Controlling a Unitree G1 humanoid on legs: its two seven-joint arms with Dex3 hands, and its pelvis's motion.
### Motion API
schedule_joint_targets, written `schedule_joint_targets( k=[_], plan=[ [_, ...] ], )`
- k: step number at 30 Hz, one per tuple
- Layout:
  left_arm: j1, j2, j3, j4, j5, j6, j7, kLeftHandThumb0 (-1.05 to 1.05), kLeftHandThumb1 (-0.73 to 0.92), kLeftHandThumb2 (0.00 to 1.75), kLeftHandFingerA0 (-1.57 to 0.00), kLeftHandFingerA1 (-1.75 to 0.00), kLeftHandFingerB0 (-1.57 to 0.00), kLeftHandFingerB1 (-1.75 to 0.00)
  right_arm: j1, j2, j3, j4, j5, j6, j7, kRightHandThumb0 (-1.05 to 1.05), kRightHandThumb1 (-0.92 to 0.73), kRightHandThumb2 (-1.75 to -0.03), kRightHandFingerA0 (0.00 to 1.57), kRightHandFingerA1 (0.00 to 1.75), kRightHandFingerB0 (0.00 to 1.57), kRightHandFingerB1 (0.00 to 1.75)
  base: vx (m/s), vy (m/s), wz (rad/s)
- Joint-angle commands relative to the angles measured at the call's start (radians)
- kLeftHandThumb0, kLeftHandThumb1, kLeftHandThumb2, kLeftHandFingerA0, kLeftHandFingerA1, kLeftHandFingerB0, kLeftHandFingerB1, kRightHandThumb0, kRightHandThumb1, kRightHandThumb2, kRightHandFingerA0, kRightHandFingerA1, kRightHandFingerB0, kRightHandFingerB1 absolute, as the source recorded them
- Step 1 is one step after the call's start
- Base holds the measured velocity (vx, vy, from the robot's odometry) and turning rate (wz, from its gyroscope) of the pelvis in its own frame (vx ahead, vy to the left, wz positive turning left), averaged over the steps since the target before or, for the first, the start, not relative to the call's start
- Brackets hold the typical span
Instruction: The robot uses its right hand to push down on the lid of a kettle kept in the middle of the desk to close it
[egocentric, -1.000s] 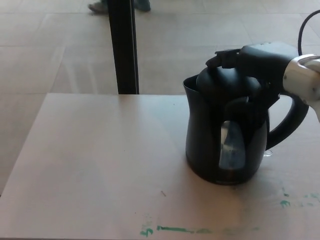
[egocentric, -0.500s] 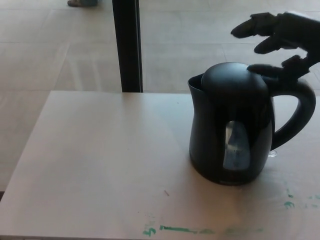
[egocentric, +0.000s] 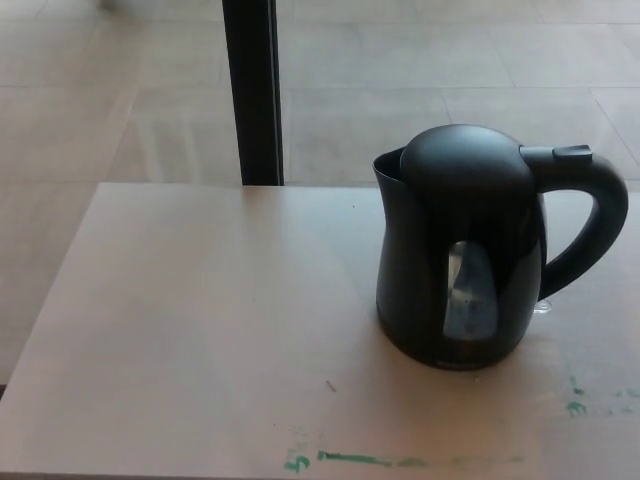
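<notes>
Pale desk before a tiled floor and dark post. Black kettle stands right of centre, lid down. No hand or fingers in view, so their state cannot be told.

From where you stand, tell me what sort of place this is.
Probably an indoor test or lab space rather than a kitchen: a black kettle stands alone on a plain pale desk smeared with green paint marks, with a tiled floor and a black post behind.
</notes>
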Motion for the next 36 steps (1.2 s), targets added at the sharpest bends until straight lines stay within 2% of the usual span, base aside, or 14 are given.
schedule_joint_targets(
  k=[1, 4, 5, 6, 13, 17, 19, 20, 25, 28, 29, 31, 32, 36],
  plan=[
    [0.019, 0.016, 0.015, 0.009, -0.020, 0.010, -0.006, -0.67, 0.49, 0.87, -0.50, -0.62, -0.27, -0.48, 0.400, -0.046, -0.467, -0.026, 0.240, -0.001, -0.050, -0.80, -0.75, -0.63, 0.39, 0.50, 0.29, 0.34, 0.00, 0.000, 0.00],
    [0.021, 0.018, 0.005, 0.013, -0.009, -0.001, -0.013, -0.66, 0.63, 0.60, -0.56, -0.52, -0.33, -0.34, 0.504, 0.021, -0.592, -0.004, 0.283, -0.028, -0.111, -0.81, -0.59, -0.96, 0.39, 0.59, 0.26, 0.48, 0.00, 0.000, 0.00],
    [0.020, 0.018, 0.008, 0.011, -0.013, 0.005, -0.010, -0.65, 0.63, 0.59, -0.55, -0.52, -0.33, -0.35, 0.528, 0.029, -0.607, 0.021, 0.288, -0.053, -0.117, -0.73, -0.73, -0.62, 0.38, 0.47, 0.29, 0.34, 0.00, 0.000, 0.00],
    [0.018, 0.018, 0.014, 0.009, -0.020, 0.017, -0.008, -0.66, 0.50, 0.87, -0.49, -0.61, -0.24, -0.47, 0.563, 0.041, -0.623, 0.052, 0.286, -0.091, -0.131, -0.76, -0.59, -0.96, 0.40, 0.59, 0.27, 0.48, 0.00, 0.000, 0.00],
    [0.014, 0.018, 0.006, 0.000, -0.012, 0.010, 0.002, -0.65, 0.65, 0.60, -0.55, -0.52, -0.35, -0.34, 0.790, 0.298, -0.804, 0.080, 0.329, -0.311, -0.337, -0.66, -0.74, -0.62, 0.48, 0.44, 0.34, 0.33, 0.00, 0.000, 0.00],
    [0.004, 0.014, 0.006, 0.010, -0.010, -0.003, 0.008, -0.70, 0.52, 0.89, -0.50, -0.61, -0.27, -0.46, 0.834, 0.385, -0.858, 0.162, 0.369, -0.310, -0.388, -0.57, -0.73, -0.62, 0.45, 0.43, 0.29, 0.32, 0.00, 0.000, 0.00],
    [0.001, 0.013, 0.007, 0.016, -0.010, -0.005, 0.006, -0.65, 0.64, 0.60, -0.55, -0.54, -0.36, -0.34, 0.851, 0.417, -0.867, 0.156, 0.373, -0.310, -0.395, -0.56, -0.71, -0.62, 0.41, 0.42, 0.26, 0.32, 0.00, 0.000, 0.00],
    [0.001, 0.012, 0.006, 0.018, -0.009, -0.006, 0.008, -0.68, 0.52, 0.90, -0.50, -0.62, -0.28, -0.47, 0.859, 0.427, -0.870, 0.167, 0.369, -0.323, -0.406, -0.55, -0.72, -0.62, 0.41, 0.42, 0.26, 0.32, 0.00, 0.000, 0.00],
    [0.015, 0.007, 0.001, -0.001, -0.008, -0.002, 0.005, -0.65, 0.65, 0.60, -0.55, -0.52, -0.36, -0.35, 0.871, 0.475, -0.899, 0.249, 0.404, -0.336, -0.418, -0.66, -0.59, -0.89, 0.32, 0.53, 0.21, 0.45, 0.00, 0.000, 0.00],
    [-0.013, 0.011, -0.002, 0.010, -0.002, 0.001, 0.020, -0.69, 0.52, 0.89, -0.50, -0.61, -0.23, -0.45, 0.860, 0.505, -0.888, 0.240, 0.403, -0.317, -0.442, -0.66, -0.74, -0.62, 0.37, 0.43, 0.26, 0.31, 0.00, 0.000, 0.00],
    [-0.015, 0.013, 0.001, 0.020, -0.004, -0.003, 0.019, -0.68, 0.52, 0.88, -0.46, -0.57, -0.26, -0.46, 0.849, 0.497, -0.891, 0.267, 0.415, -0.294, -0.443, -0.71, -0.59, -0.93, 0.30, 0.52, 0.15, 0.43, 0.00, 0.000, 0.00],
    [-0.010, 0.016, 0.007, 0.016, -0.011, 0.006, 0.014, -0.71, 0.53, 0.88, -0.48, -0.59, -0.27, -0.46, 0.832, 0.508, -0.928, 0.283, 0.465, -0.266, -0.466, -0.73, -0.74, -0.63, 0.41, 0.43, 0.22, 0.31, 0.00, 0.000, 0.00],
    [-0.007, 0.016, 0.013, 0.012, -0.017, 0.004, 0.012, -0.64, 0.63, 0.59, -0.54, -0.53, -0.34, -0.34, 0.841, 0.512, -0.932, 0.287, 0.470, -0.268, -0.468, -0.80, -0.62, -0.96, 0.38, 0.56, 0.16, 0.45, 0.00, 0.000, 0.00],
    [-0.010, 0.019, 0.001, 0.018, -0.002, 0.006, 0.019, -0.67, 0.64, 0.60, -0.54, -0.53, -0.36, -0.34, 0.858, 0.495, -0.920, 0.338, 0.452, -0.280, -0.499, -0.74, -0.77, -0.63, 0.49, 0.49, 0.23, 0.33, 0.00, 0.000, 0.00]
  ],
)
